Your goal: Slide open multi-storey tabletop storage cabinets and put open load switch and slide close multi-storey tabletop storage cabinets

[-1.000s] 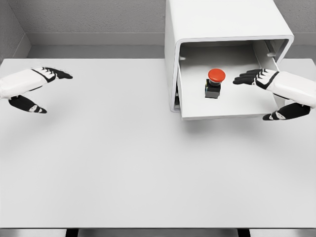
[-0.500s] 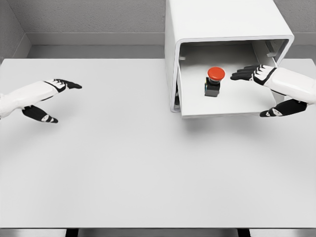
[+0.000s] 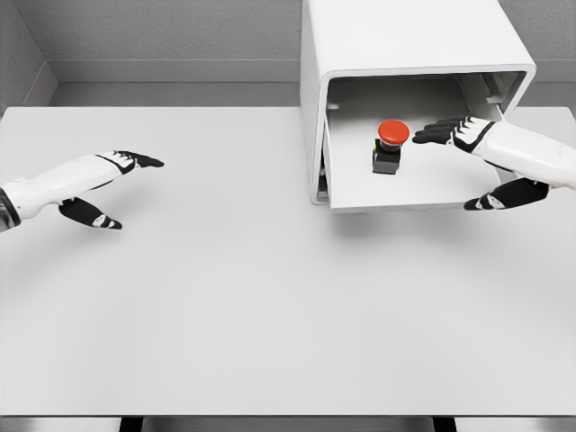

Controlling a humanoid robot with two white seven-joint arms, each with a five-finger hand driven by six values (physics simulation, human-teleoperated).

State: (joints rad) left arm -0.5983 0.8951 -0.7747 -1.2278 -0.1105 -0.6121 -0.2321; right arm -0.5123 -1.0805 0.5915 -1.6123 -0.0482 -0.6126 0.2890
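The load switch (image 3: 390, 146) — red cap on a dark body — stands upright in the pulled-out drawer (image 3: 405, 184) of the white storage cabinet (image 3: 405, 54) at the back of the bench (image 3: 270, 297). The right robot hand (image 3: 468, 144) hangs over the drawer just beside the switch, fingers extended and grasping nothing, its thumb seemingly past the drawer's front edge. The left robot hand (image 3: 103, 180) hovers well apart, likewise released.
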